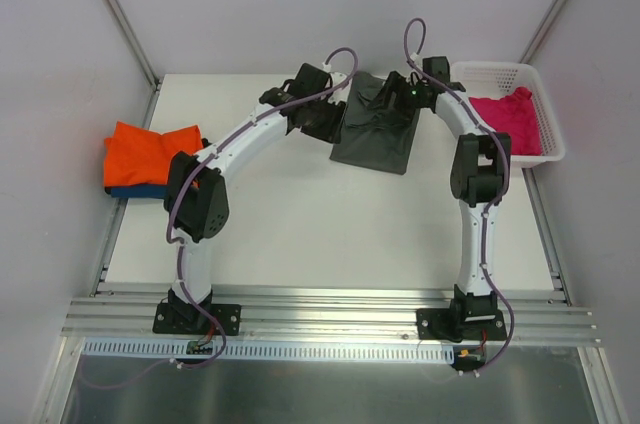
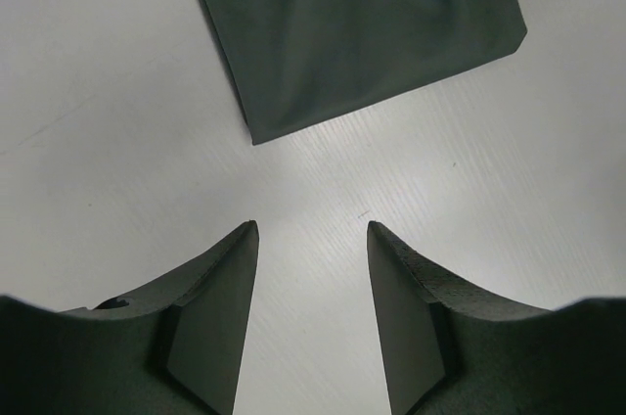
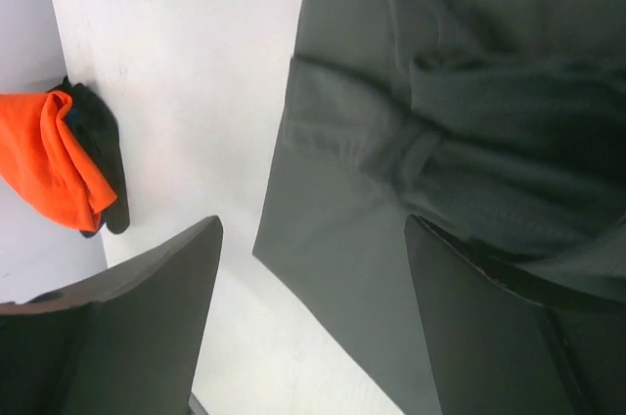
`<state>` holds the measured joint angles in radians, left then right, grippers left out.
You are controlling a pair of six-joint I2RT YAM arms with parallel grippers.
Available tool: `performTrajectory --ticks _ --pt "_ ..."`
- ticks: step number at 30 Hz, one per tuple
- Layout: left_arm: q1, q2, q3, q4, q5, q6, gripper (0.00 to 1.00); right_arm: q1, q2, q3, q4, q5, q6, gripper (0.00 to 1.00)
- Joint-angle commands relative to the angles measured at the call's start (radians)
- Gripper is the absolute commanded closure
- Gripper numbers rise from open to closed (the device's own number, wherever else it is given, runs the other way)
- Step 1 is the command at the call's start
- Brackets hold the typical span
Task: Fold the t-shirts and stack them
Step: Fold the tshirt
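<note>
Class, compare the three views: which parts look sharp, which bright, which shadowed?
Top external view: evenly lit, sharp, no glare. Left wrist view: table brightest just ahead of the left pincer. Right wrist view: dark grey t-shirt folds crisp, right pincer fingers shadowed.

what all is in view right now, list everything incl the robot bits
dark grey t-shirt: 1, dark grey, partly folded, far middle of the table between the two arms' ends
orange t-shirt: 1, bright orange, folded at the table's left edge, on top of the blue one
blue t-shirt: 1, blue, under the orange one, only an edge shows
pink t-shirt: 1, magenta, bunched in the basket
basket: 1, white mesh, far right corner
table: 1, white
rail: 1, silver, near edge, carries the arm bases
left arm: 1, white with black joints
right arm: 1, white with black joints
left fingers: 2, dark, open, over bare table beside the grey shirt's corner
right fingers: 2, dark, open wide, over the grey shirt
</note>
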<state>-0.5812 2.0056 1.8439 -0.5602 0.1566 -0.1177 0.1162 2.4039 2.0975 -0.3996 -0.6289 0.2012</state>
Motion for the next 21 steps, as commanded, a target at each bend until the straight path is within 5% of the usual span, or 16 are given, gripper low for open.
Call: performTrajectory --ticks 1,11,21 --pt "0.004 0.073 0.077 0.011 0.053 -0.002 0.52 -0.003 -0.120 -0.109 -0.030 -0.078 0.004 0.21" --pt "0.021 0.392 0.328 0.071 0.231 -0.054 0.55 -0.012 -0.123 -0.174 -0.081 -0.075 -0.043 0.19" --pt "0.049 0.453 0.296 0.092 0.270 -0.092 0.54 -0.015 -0.131 -0.194 -0.084 -0.074 -0.042 0.19"
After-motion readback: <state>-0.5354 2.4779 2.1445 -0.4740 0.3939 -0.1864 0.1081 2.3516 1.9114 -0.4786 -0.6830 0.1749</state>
